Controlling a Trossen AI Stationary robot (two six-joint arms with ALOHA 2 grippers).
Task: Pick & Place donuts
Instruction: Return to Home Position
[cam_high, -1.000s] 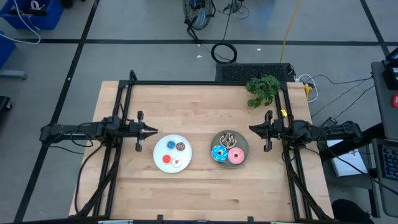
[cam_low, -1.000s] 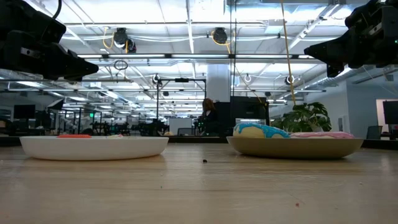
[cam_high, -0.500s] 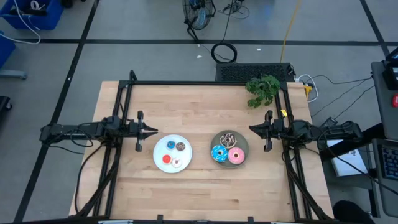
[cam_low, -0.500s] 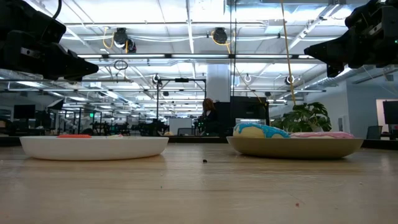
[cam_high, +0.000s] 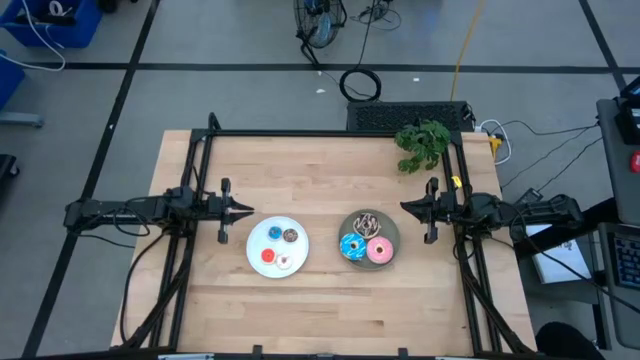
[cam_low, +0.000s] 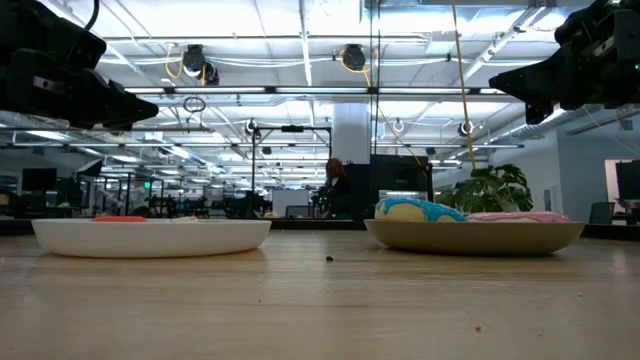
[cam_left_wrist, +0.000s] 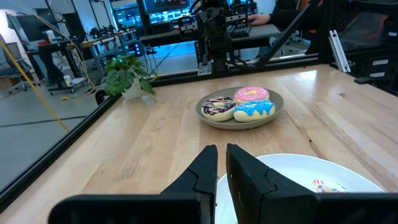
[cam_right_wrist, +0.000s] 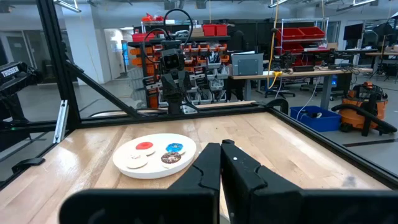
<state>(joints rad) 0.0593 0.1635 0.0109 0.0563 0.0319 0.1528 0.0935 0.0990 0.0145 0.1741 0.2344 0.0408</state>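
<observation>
Seven donuts (cam_high: 378, 249) plated, wood table (cam_high: 300, 170); person (cam_low: 335, 185), perhaps seated, beyond.

Seven toy donuts (cam_left_wrist: 254, 109) are counted in all: four tiny ones, namely one blue tiny donut (cam_high: 275, 234), one brown tiny donut (cam_high: 290, 236), one red tiny donut (cam_high: 268, 256) and one white tiny donut (cam_high: 284, 262), and three larger ones, namely one pink donut (cam_high: 379, 250), one blue sprinkled donut (cam_high: 351, 246) and one brown drizzled donut (cam_high: 366, 220). Two round plates are seen, one white plate (cam_high: 252, 245) and one grey plate (cam_high: 395, 232), with four donuts counted on the first and three on the second. One leafy plant (cam_high: 422, 143), one wooden counter (cam_high: 320, 180) and two dark arms, the left arm (cam_high: 130, 212) and the right arm (cam_high: 510, 212), are also counted.
</observation>
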